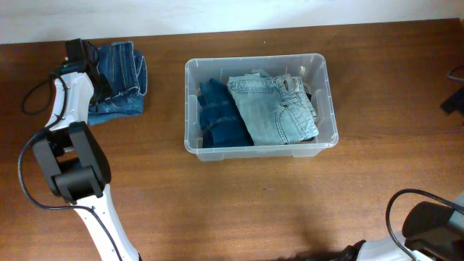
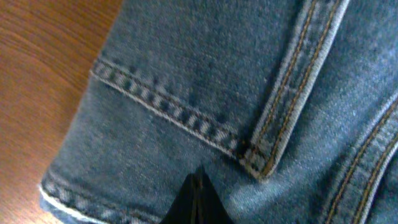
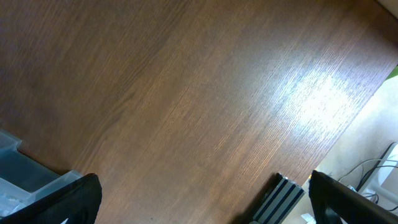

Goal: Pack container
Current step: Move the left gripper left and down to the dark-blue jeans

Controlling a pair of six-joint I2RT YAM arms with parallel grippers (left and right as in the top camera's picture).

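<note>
The clear plastic container (image 1: 190, 109) stands at the table's middle. It holds folded dark blue jeans (image 1: 217, 119) on its left and folded light blue jeans (image 1: 279, 109) on its right. A third folded pair of blue jeans (image 1: 122, 80) lies at the table's far left. My left gripper (image 1: 93, 69) is over this pair; in the left wrist view its fingers (image 2: 198, 198) are shut together, tips against the denim (image 2: 205, 93). My right gripper (image 3: 205, 199) is open and empty above bare wood at the right, with a corner of the container (image 3: 25, 177) at the lower left of its view.
The left arm (image 1: 69, 145) stretches along the table's left side with a black cable. Part of the right arm shows at the front right. The table's right edge, an aluminium rail (image 3: 280, 199) and cables show in the right wrist view.
</note>
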